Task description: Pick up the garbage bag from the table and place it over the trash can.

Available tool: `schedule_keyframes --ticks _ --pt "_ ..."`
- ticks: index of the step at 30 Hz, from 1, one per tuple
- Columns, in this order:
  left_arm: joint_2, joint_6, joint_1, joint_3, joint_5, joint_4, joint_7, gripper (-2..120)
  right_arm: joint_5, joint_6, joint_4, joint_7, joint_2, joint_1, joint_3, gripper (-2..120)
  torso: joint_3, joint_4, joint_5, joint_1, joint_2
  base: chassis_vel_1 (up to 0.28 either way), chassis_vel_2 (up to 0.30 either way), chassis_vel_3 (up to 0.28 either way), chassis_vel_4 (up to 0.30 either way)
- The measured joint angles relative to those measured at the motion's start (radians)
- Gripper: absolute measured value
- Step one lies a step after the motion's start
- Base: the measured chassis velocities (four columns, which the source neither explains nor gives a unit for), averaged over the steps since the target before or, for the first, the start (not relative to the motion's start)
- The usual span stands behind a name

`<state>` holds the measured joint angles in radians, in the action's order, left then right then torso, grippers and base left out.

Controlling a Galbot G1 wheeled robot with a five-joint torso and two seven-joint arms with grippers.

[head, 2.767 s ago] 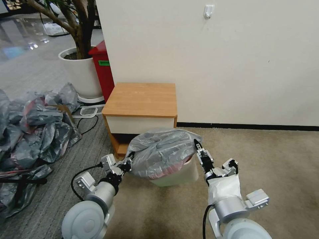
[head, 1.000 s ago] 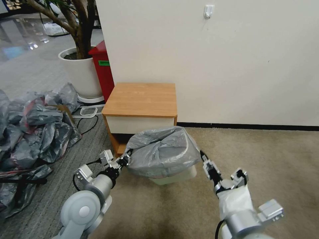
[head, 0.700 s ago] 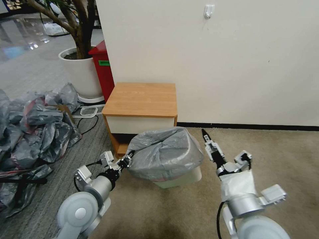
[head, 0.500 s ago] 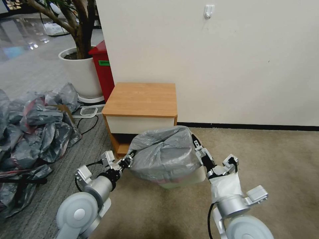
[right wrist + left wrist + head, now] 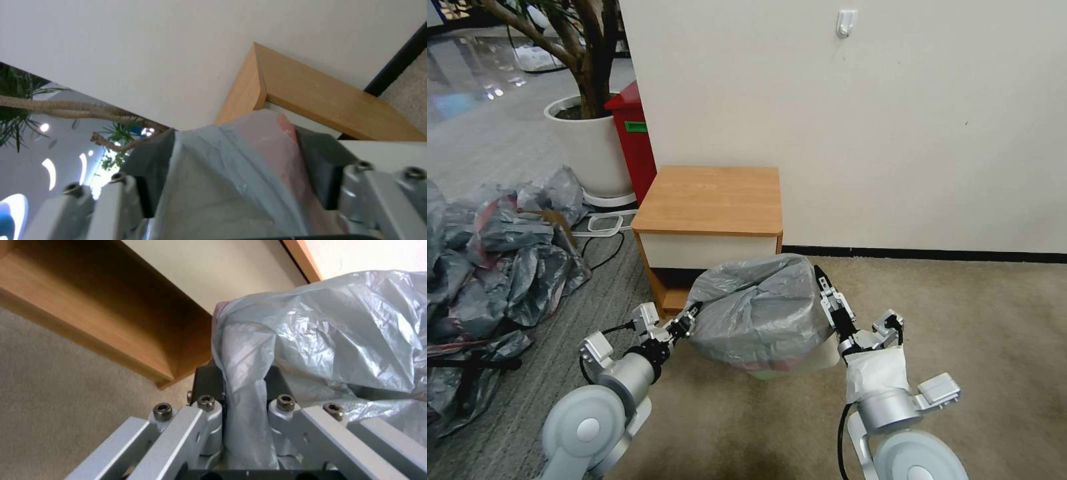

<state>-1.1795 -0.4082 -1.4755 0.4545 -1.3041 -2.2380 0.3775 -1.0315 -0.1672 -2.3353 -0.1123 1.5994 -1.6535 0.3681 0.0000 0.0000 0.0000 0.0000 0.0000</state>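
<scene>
Garbage bag [image 5: 757,310] sits draped over the trash can [image 5: 810,357], which stands on the carpet at about 6 o'clock from the wooden bedside surface [image 5: 710,200]; the can's cream wall shows only as a strip under the bag's lower edge. Left hand [image 5: 686,325] is clamped on a gathered fold at the bag's 9 o'clock side, and its wrist view shows plastic bunched between the fingers [image 5: 206,420]. Right hand [image 5: 825,293] has changed most: earlier it was off the bag at 3 o'clock, then swung clear, and now it is back against that side. Its wrist view shows the grey film and pink rim between its pads [image 5: 149,173], but it is still closing and not gripping yet. Once both sides are held, the rim can probably be tugged lower over the can; the bag is still puffed up, not seated
</scene>
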Motion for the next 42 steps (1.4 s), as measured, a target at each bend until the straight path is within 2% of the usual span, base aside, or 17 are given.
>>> schedule_keyframes --ticks 2,4,5,7,8,11,13,15,17,18,29,42 --pt "0.000 0.000 0.000 0.000 0.000 0.000 0.000 9 0.000 0.000 0.000 0.000 0.000 0.000 0.000 59 0.000 0.0000 0.0000 0.000 0.000 0.000 0.000 0.000 0.000" --pt "-0.001 0.000 0.002 -0.001 0.000 0.003 0.000 9 0.000 0.000 0.000 0.000 0.001 -0.001 0.000 47 0.000 0.0000 0.0000 0.000 0.000 0.000 0.000 0.000 0.000" --pt "-0.001 0.000 0.002 -0.001 0.000 0.003 0.000 9 0.000 0.000 0.000 0.000 0.001 -0.001 0.000 47 0.000 0.0000 0.0000 0.000 0.000 0.000 0.000 0.000 0.000" --pt "-0.002 0.000 0.005 -0.003 0.002 0.005 0.000 9 0.000 0.000 0.000 -0.001 0.001 -0.002 0.000 36 0.000 0.0000 0.0000 0.000 0.000 0.000 0.000 0.000 0.000" --pt "-0.002 0.000 0.005 -0.003 0.002 0.005 0.000 9 0.000 0.000 0.000 -0.001 0.001 -0.002 0.000 36 0.000 0.0000 0.0000 0.000 0.000 0.000 0.000 0.000 0.000" --pt "-0.005 0.000 0.007 -0.007 0.005 0.008 0.000 9 0.000 0.000 -0.001 -0.001 0.002 -0.004 -0.001 22 0.000 0.0000 0.0000 0.000 0.000 0.000 0.000 0.000 0.000" --pt "-0.006 0.000 0.007 -0.008 0.006 0.008 0.000 9 0.000 0.000 -0.001 -0.001 0.002 -0.005 -0.001 19 0.000 0.0000 0.0000 0.000 0.000 0.000 0.000 0.000 0.000" --pt "-0.008 0.000 0.007 -0.011 0.008 0.008 0.000 9 0.000 0.000 -0.002 -0.001 0.002 -0.005 -0.001 8 0.000 0.0000 0.0000 0.000 0.000 0.000 0.000 0.000 0.000" --pt "-0.009 0.000 0.007 -0.011 0.008 0.008 -0.001 9 0.000 0.000 -0.002 -0.001 0.002 -0.005 -0.001 7 0.000 0.0000 0.0000 0.000 0.000 0.000 0.000 0.000 0.000" --pt "-0.010 0.000 0.008 -0.012 0.009 0.008 -0.001 9 0.000 0.000 -0.003 -0.001 0.003 -0.006 -0.001 0 0.000 0.0000 0.0000 0.000 0.000 0.000 0.000 0.000 0.000" --pt "-0.011 -0.005 -0.001 -0.013 0.019 -0.006 -0.002 9 0.004 0.012 0.036 -0.028 -0.007 0.002 0.022 0 0.000 -0.0001 0.0001 0.000 0.000 0.000 0.000 0.000 0.000" --pt "-0.019 -0.031 -0.024 -0.006 0.003 -0.037 -0.005 9 0.039 0.017 0.108 -0.067 -0.053 0.030 0.063 0 0.000 0.0000 0.0001 0.000 0.000 0.000 0.000 0.000 0.000"
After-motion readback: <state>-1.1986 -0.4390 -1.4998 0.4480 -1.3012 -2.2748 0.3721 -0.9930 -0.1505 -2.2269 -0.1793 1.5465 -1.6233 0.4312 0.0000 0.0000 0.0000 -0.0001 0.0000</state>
